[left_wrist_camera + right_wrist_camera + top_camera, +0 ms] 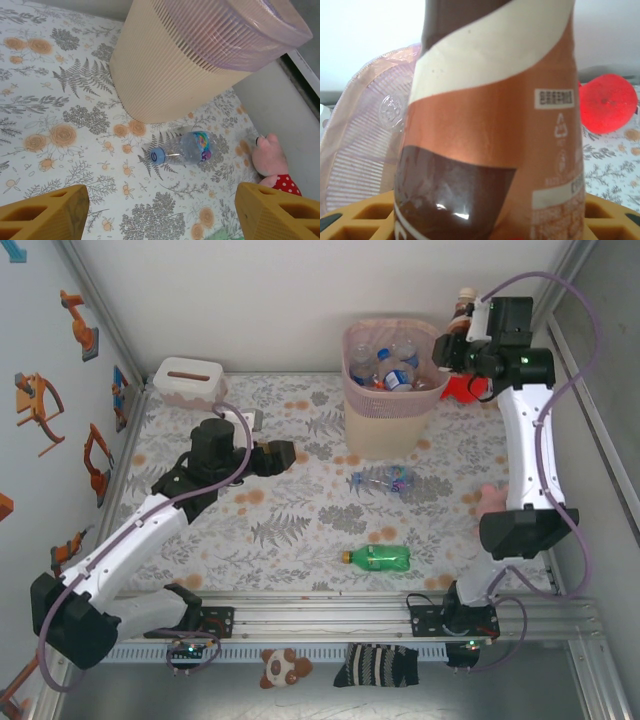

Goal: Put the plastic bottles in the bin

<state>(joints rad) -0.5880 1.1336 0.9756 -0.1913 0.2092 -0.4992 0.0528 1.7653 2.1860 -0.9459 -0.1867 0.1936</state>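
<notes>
Just right of the bin (385,410), the right fingers (360,220) clench a brown bottle (464,308); the left fingers (45,216) hang released to the left of a clear bottle (182,149) lying on the surface (290,530).

Table (300,530): flat top under a pale cloth printed with grey ferns and orange flowers. On it, 6 items:
1. Bin (385,420), upright, far centre-right.
2. White tissue box (187,382), far left corner.
3. Clear bottle (383,480), blue cap, on its side just in front of the bin.
4. Green bottle (378,558), on its side, near the front edge.
5. Pink plush toy (492,500), right edge.
6. Red balloon-like toy (462,390), right of the bin.
</notes>
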